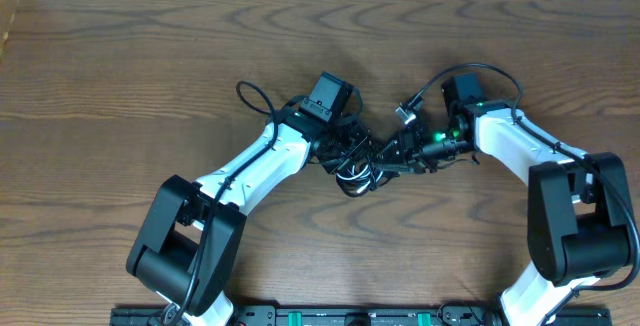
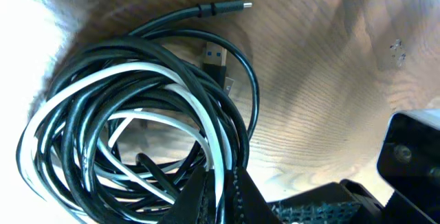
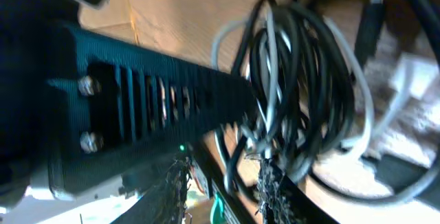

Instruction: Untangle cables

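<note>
The cables [image 1: 358,174] hang from my left gripper as one tangled coil of black cords and a white cord above the table's middle, between both arms. In the left wrist view the cables [image 2: 137,114] fill the left half, with two plug ends [image 2: 234,6] sticking out at the top. My left gripper [image 2: 218,176] is shut on a white and black strand at the coil's edge, and it shows from overhead as the left gripper [image 1: 350,154]. My right gripper [image 3: 221,169] has its jaws apart, and a black loop of the cables [image 3: 295,80] hangs into the gap beside the right fingertip [image 3: 268,176].
The left gripper's black slotted body [image 3: 151,93] crosses the right wrist view close to the coil. The right arm's dark housing [image 2: 412,155] sits at the lower right of the left wrist view. Thick black arm wires [image 1: 480,71] loop above the right wrist. Wooden table [image 1: 120,56] all around.
</note>
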Tool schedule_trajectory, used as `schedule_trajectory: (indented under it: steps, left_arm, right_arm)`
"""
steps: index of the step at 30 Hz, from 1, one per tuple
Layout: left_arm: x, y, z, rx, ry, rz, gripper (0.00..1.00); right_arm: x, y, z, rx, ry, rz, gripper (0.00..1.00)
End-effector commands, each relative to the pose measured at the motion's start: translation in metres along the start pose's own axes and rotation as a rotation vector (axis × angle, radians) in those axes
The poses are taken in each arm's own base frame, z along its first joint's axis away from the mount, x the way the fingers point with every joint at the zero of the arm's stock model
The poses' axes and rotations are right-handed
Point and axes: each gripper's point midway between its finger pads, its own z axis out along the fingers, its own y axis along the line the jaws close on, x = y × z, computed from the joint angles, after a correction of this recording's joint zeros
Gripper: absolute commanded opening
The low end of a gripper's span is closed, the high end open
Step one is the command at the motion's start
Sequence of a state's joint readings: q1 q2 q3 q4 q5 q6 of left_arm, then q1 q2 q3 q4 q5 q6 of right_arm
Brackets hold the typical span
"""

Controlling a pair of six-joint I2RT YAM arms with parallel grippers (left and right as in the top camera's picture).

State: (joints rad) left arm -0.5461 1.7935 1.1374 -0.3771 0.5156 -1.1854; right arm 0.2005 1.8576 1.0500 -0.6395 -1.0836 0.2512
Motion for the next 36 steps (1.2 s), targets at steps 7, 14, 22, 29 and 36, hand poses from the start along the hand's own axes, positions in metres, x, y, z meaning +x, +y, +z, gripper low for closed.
schedule_trajectory:
  steps: [7, 14, 22, 29, 36]
  left_arm:
    - [0.007, 0.004, 0.002, -0.002, 0.039, -0.085, 0.08]
    - [0.007, 0.004, 0.002, -0.002, 0.04, -0.085, 0.08]
    - [0.006, 0.005, 0.002, -0.002, 0.037, -0.085, 0.08]
    - [0.003, 0.007, 0.002, -0.012, 0.019, -0.087, 0.08]
    - [0.003, 0.007, 0.002, -0.013, 0.019, -0.088, 0.08]
  right_arm:
    - [-0.004, -0.022, 0.01, 0.154, -0.025, 0.059, 0.1]
    - [-0.001, -0.021, 0.015, 0.165, -0.012, 0.047, 0.23]
    - [0.007, -0.017, 0.025, 0.17, 0.021, 0.024, 0.27]
    - [0.012, -0.015, 0.03, 0.173, 0.039, 0.019, 0.27]
    - [0.018, -0.006, 0.031, 0.122, 0.068, 0.062, 0.28]
